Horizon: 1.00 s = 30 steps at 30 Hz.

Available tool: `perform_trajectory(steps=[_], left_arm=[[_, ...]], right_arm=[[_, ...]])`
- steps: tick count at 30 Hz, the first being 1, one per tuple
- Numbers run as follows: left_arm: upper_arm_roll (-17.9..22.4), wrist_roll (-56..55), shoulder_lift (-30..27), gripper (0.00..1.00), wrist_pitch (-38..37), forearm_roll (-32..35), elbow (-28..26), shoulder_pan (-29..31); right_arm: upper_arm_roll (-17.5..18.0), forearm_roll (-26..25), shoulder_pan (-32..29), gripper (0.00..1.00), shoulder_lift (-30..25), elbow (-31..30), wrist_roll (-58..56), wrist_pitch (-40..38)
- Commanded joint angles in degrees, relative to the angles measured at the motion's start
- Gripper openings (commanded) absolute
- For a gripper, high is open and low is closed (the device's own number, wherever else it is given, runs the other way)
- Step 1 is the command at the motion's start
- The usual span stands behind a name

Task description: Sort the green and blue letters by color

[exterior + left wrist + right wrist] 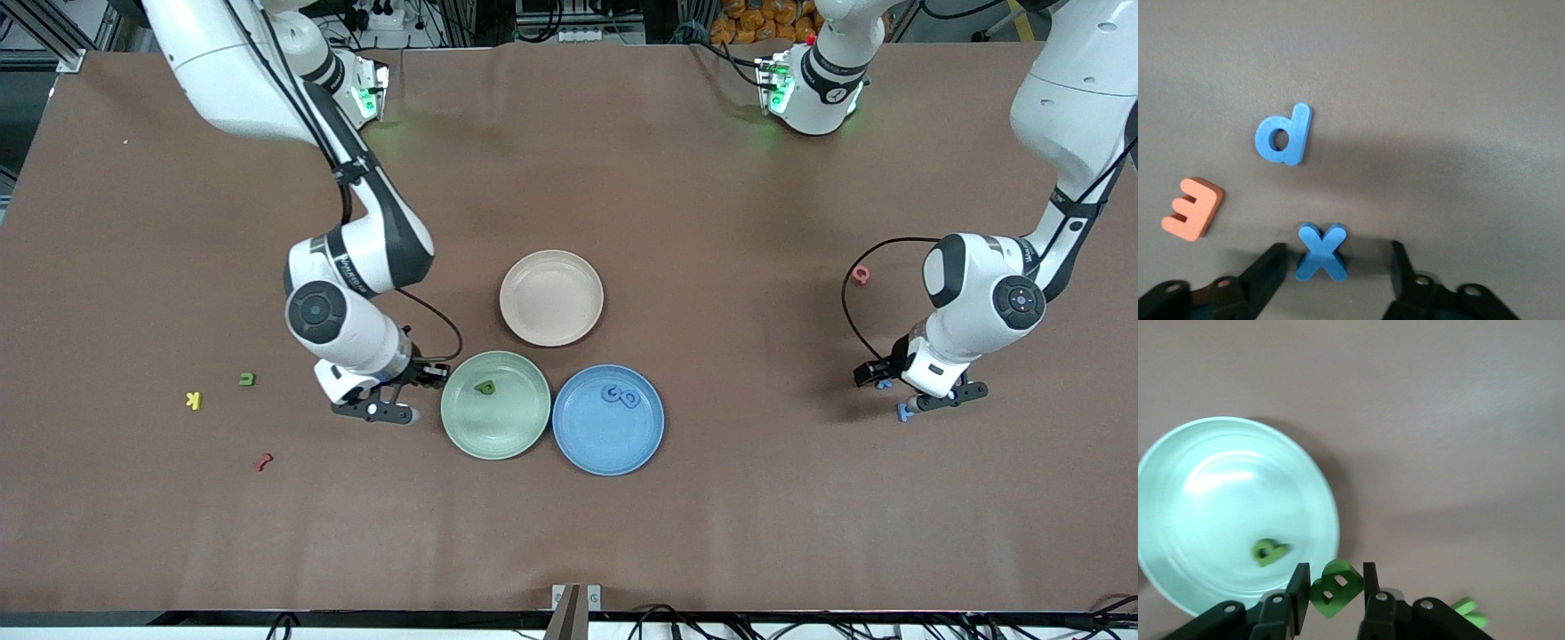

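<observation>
The brown table (676, 160) carries three plates near its middle: a beige plate (551, 297), and nearer the front camera a green plate (467, 418) and a blue plate (608, 436) side by side. The green plate holds one green letter (484, 387); the blue plate holds two blue letters (621, 395) touching each other.

The right gripper (1333, 593) is up beside the green plate, toward the right arm's end of the table, its fingers pinching a green B (1335, 587). The plate's rim lies just beside the held letter, so the carry looks short, inward over the rim. Another green piece (1471, 612) shows beside the fingers; whether it lies on the table I cannot tell.

The left gripper (1337, 273) is low at the left arm's end, fingers spread to either side of a blue X (1321, 252) that stands between them, not yet touching either pad. The blue d (1285, 133) lies flat just past the X, the orange E (1193, 208) off to one side. The left arm is plainly the nearer for both blue letters.

Toward the right arm's end lie a green u (247, 380), a yellow K (194, 400) and a dark red letter (263, 461); a pink letter (860, 275) lies near the left arm.
</observation>
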Motion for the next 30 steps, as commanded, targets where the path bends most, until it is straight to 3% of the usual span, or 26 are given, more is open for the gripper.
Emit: perform_trajectory(steps=[1, 18, 30], left_arm=[[-0.1, 1.45, 0.1, 0.0, 0.21, 1.96, 0.36, 0.25], [-0.71, 2.07, -0.96, 0.0, -2.51, 1.53, 3.25, -1.5], [-0.89, -16.89, 0.01, 0.0, -8.84, 0.39, 12.75, -13.89]], right_arm=[[0.01, 0.38, 1.92, 0.0, 4.53, 7.42, 6.19, -3.33], [-0.08, 0.11, 6.32, 0.0, 10.42, 13.67, 16.31, -2.55], [-0.08, 0.11, 6.23, 0.52, 10.77, 13.84, 16.75, -2.46]])
